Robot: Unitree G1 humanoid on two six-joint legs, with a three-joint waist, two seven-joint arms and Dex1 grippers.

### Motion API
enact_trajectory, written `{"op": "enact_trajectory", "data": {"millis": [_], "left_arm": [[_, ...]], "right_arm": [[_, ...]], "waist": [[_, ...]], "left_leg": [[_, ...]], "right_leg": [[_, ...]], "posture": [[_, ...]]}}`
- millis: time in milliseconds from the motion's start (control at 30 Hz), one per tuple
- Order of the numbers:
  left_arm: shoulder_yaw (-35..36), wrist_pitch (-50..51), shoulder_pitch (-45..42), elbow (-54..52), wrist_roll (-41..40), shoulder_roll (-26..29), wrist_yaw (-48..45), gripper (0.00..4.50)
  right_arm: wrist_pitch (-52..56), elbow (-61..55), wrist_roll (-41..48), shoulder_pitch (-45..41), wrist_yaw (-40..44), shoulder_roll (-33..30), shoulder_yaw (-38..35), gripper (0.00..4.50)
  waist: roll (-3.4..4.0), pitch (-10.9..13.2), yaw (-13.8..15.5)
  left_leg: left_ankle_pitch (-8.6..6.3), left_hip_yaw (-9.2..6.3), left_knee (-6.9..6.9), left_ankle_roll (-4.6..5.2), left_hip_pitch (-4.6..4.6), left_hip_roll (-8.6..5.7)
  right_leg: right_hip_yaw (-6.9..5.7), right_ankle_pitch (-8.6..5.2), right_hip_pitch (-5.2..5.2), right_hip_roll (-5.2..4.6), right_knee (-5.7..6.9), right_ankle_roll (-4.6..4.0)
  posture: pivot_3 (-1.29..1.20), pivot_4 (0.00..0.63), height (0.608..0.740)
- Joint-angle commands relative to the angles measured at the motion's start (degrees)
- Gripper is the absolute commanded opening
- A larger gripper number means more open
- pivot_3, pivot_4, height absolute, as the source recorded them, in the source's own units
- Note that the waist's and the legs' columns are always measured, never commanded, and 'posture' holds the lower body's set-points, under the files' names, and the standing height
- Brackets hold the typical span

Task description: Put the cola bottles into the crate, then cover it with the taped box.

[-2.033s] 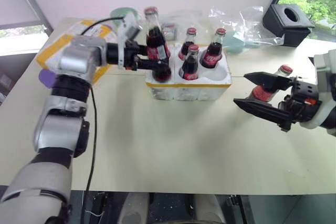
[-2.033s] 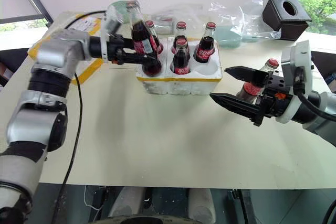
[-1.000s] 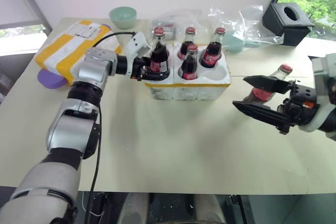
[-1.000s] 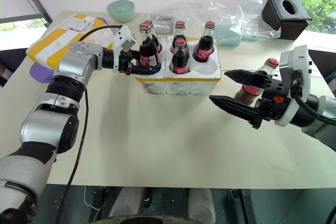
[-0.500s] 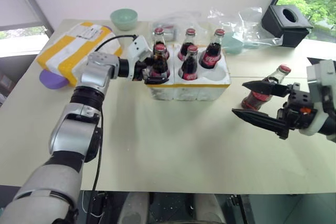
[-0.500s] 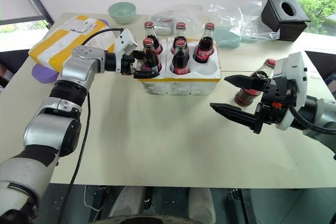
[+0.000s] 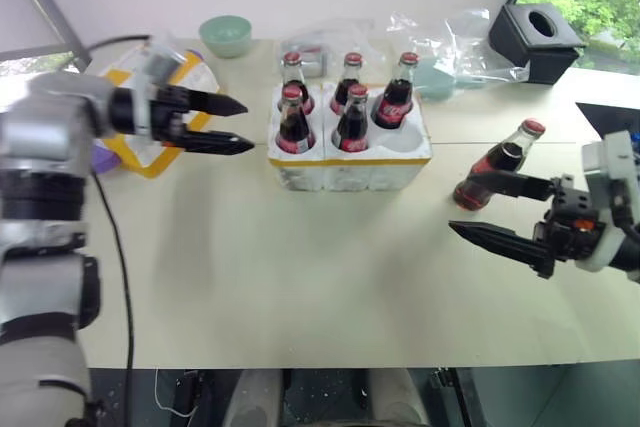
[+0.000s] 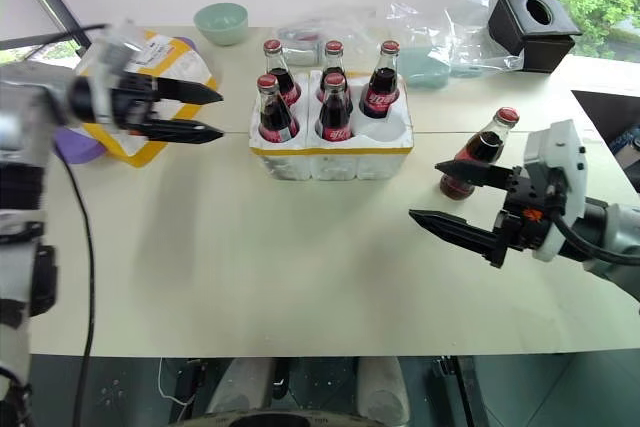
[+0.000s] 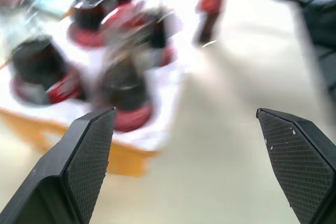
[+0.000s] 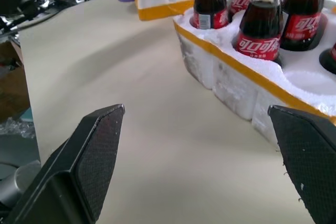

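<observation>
The white foam crate (image 7: 350,173) with its yellow rim band stands mid-table. It holds several cola bottles (image 7: 292,123); its front right well is bare. A further cola bottle (image 7: 503,156) stands on the table to the crate's right. My right gripper (image 7: 461,204) is open and empty just in front of that bottle, its upper finger crossing the bottle's base. At the crate's left, a hand's breadth away, my left gripper (image 7: 247,126) is open and empty. The taped box (image 8: 137,146) lies behind it at the far left.
A green bowl (image 7: 225,33) sits at the back left. Crumpled plastic bags (image 7: 445,35) and a black box (image 7: 535,41) lie at the back right. A purple object (image 8: 72,143) peeks from under the taped box. Bare tabletop lies in front of the crate.
My left gripper let go of the bottle it had set in the front left well, opened wide and pulled back to the left. The right gripper sank slightly. The camera shifted.
</observation>
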Motion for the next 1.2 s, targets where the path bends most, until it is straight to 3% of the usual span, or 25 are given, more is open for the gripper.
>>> {"op": "enact_trajectory", "data": {"millis": [33,200,433,567,1200], "left_arm": [[0.7,3.5,2.6,-8.4,-4.7,-0.2,0.7,4.44],[0.7,2.6,6.6,-13.0,-5.2,-3.4,6.6,4.44],[1.0,1.9,9.1,-15.6,-6.5,-3.8,9.0,4.44],[0.9,2.0,9.6,-16.5,-7.3,-4.8,11.3,4.44],[0.8,3.0,10.8,-20.9,-10.3,-5.3,17.0,4.44]], "right_arm": [[-1.0,-2.2,-1.8,4.0,-2.1,2.5,-4.4,4.5],[-3.8,-1.6,-6.4,11.3,-7.1,10.1,-6.6,4.5],[-6.7,3.7,-11.0,8.7,-14.5,15.4,-4.7,4.5],[-9.4,10.0,-15.6,2.9,-17.6,17.2,-0.1,4.5],[-17.7,31.9,-26.9,-16.7,-14.8,18.3,13.1,4.5]], "waist": [[0.01,0.0,0.6],[-0.03,0.0,1.0],[0.11,-0.1,0.1],[0.08,-0.1,-0.3],[0.12,0.0,-0.5]], "left_leg": [[0.0,0.0,0.03,0.0,0.07,0.0],[-0.01,0.05,0.06,-0.02,0.36,-0.01],[-0.01,0.11,-0.04,-0.01,0.47,0.02],[-0.01,0.14,-0.02,-0.01,0.47,0.0],[0.0,0.14,-0.07,-0.01,0.48,0.0]], "right_leg": [[-0.01,-0.02,0.1,0.0,-0.05,-0.02],[0.02,-0.13,0.5,-0.04,-0.35,-0.24],[0.07,-0.13,0.43,0.0,-0.26,-0.25],[0.1,-0.13,0.46,0.0,-0.28,-0.26],[0.1,-0.13,0.43,0.05,-0.24,-0.23]], "posture": [[0.0,0.15,0.739],[0.0,0.15,0.739],[0.0,0.15,0.739],[0.0,0.15,0.739],[0.0,0.15,0.739]]}}
